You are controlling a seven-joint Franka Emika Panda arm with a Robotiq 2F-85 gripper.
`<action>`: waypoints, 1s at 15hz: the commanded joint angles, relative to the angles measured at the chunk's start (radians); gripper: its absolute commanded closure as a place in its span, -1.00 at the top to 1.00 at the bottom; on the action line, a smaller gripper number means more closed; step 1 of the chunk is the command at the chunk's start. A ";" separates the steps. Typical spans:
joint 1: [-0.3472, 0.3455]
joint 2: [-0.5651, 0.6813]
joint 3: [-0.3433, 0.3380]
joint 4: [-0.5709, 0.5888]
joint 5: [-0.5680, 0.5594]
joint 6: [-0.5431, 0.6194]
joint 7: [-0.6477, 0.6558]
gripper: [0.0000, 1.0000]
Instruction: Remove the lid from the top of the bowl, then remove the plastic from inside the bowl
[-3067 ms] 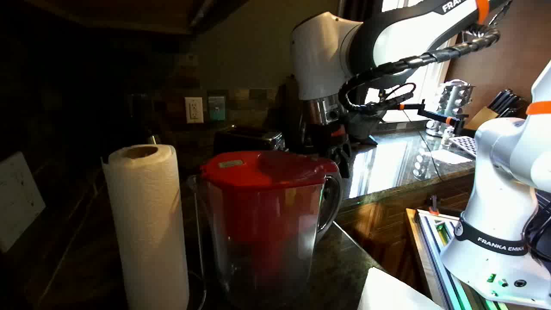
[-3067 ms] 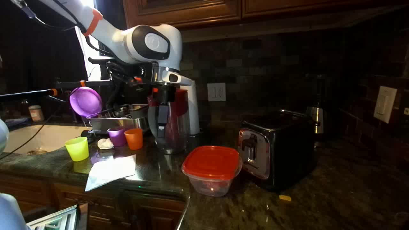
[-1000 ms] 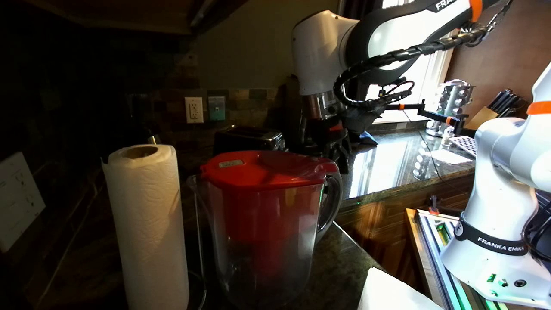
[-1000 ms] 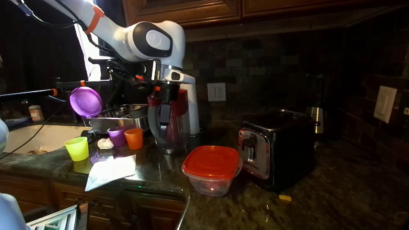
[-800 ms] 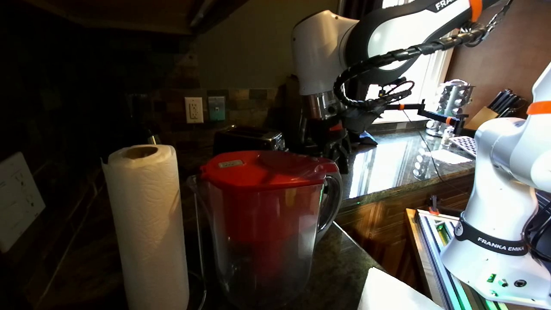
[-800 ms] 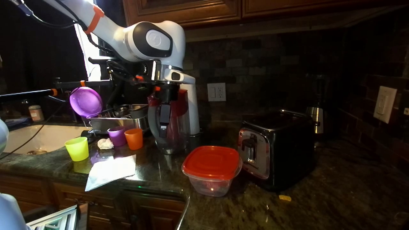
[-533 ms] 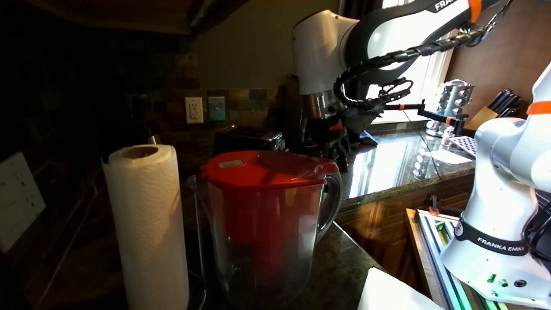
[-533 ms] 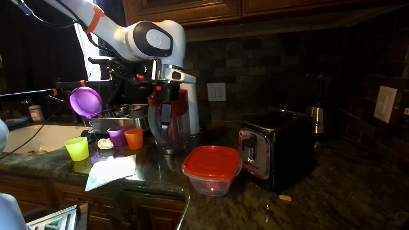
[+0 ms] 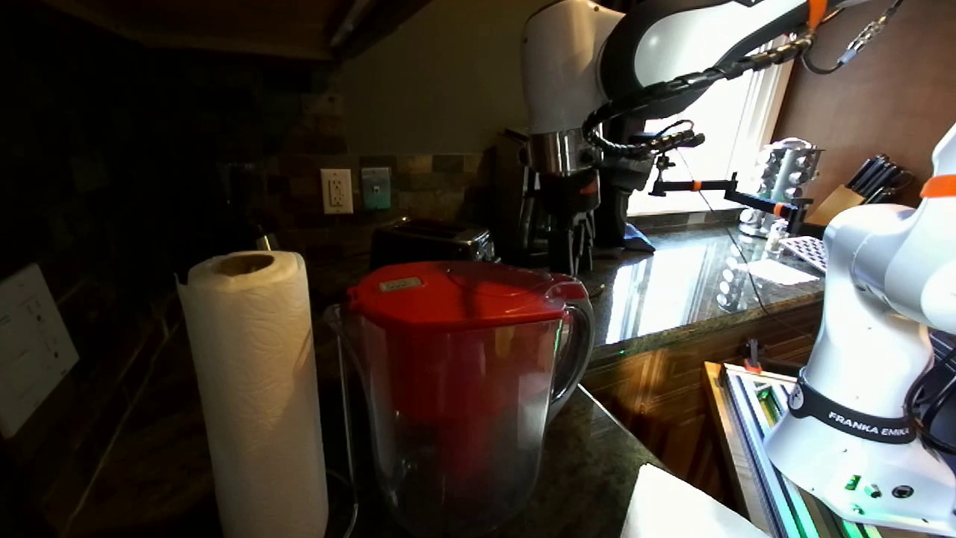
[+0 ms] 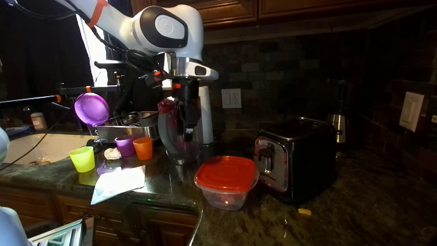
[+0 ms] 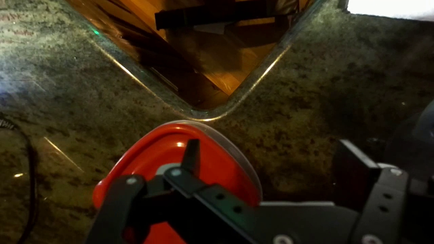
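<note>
The bowl (image 10: 226, 200) is a clear plastic container on the counter, with a red lid (image 10: 225, 173) on its top. The lid also shows in the wrist view (image 11: 159, 145), with the bowl's clear rim (image 11: 234, 152) along its right side. Something reddish shows dimly through the bowl's wall; I cannot tell what it is. My gripper (image 11: 276, 152) is open with nothing between its fingers. In the wrist view its left finger overlaps the lid and its right finger is over bare counter. In an exterior view the gripper (image 10: 188, 135) is above and left of the bowl, apart from it.
A black toaster (image 10: 297, 160) stands right beside the bowl. A red-lidded pitcher (image 9: 463, 373) and a paper towel roll (image 9: 254, 388) stand behind my gripper. The counter's inner corner edge (image 11: 206, 117) is close to the bowl. Cups, including an orange cup (image 10: 143, 149), stand farther left.
My gripper has risen and turned, and it has moved right, nearer the bowl, in an exterior view. The bowl and its lid have not moved.
</note>
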 commanded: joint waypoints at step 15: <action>-0.033 -0.025 -0.177 -0.036 -0.071 0.056 -0.446 1.00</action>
